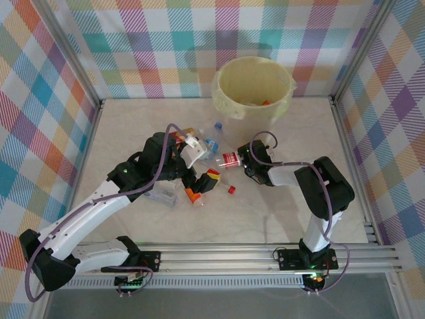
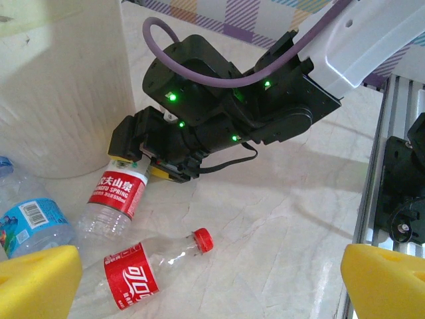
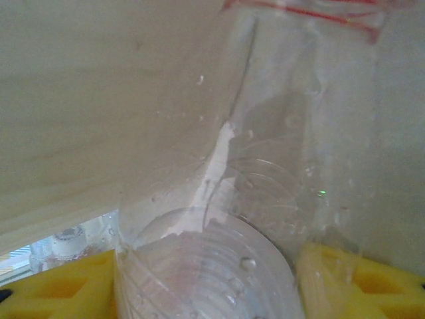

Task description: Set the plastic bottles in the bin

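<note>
The bin (image 1: 255,86) is a pale cream bucket at the back of the table, and its wall (image 2: 60,86) rises at the left of the left wrist view. My right gripper (image 1: 247,159) is closing on a clear bottle with a red label (image 1: 230,159). That bottle's ribbed body (image 3: 206,266) fills the gap between the yellow pads (image 3: 60,286). My left gripper (image 2: 212,292) stands open above a red-capped, red-labelled bottle (image 2: 133,276) lying on the table, touching nothing. A blue-labelled bottle (image 2: 30,222) lies at the left.
More bottles lie round the left arm: one with a blue cap (image 1: 214,133) towards the bin and a clear one (image 1: 159,196) beside the forearm. The bin holds some bottles. Aluminium rails (image 1: 232,256) run along the near edge, and checked walls close three sides.
</note>
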{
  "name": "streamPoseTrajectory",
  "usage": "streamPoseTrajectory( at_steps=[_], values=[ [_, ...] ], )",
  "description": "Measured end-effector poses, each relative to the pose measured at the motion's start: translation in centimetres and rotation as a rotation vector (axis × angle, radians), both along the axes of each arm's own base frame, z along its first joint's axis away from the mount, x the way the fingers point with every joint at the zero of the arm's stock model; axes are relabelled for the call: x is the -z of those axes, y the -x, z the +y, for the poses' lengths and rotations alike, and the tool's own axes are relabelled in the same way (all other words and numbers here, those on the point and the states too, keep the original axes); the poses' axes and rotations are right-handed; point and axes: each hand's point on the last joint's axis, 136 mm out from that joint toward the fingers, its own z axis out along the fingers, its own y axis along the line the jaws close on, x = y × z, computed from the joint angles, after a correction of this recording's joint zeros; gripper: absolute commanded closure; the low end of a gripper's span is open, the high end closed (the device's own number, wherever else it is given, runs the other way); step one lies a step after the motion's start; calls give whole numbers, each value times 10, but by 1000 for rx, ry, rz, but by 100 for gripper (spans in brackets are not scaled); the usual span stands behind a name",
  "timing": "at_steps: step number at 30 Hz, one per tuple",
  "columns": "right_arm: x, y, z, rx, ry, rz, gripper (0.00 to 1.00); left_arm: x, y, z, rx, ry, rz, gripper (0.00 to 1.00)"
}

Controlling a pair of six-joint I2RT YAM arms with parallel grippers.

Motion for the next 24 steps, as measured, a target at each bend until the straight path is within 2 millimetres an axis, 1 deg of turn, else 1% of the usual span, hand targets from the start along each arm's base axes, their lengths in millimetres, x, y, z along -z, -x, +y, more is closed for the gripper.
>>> streamPoseTrajectory(
  at_steps=[3,6,12,18,24],
  values=[
    [-1,0,-2,5,8,-4,40,0,0,0,0,0,0,0],
    [-2,6,-9,13,27,-2,41,0,0,0,0,0,0,0],
    [-14,23,-32,23,108,-5,41,0,0,0,0,0,0,0],
    [-43,35,-57,22,205,-49,41,0,0,0,0,0,0,0],
    [-86,52,-86,5,355,-123,42,0,0,0,0,0,0,0]
  ],
)
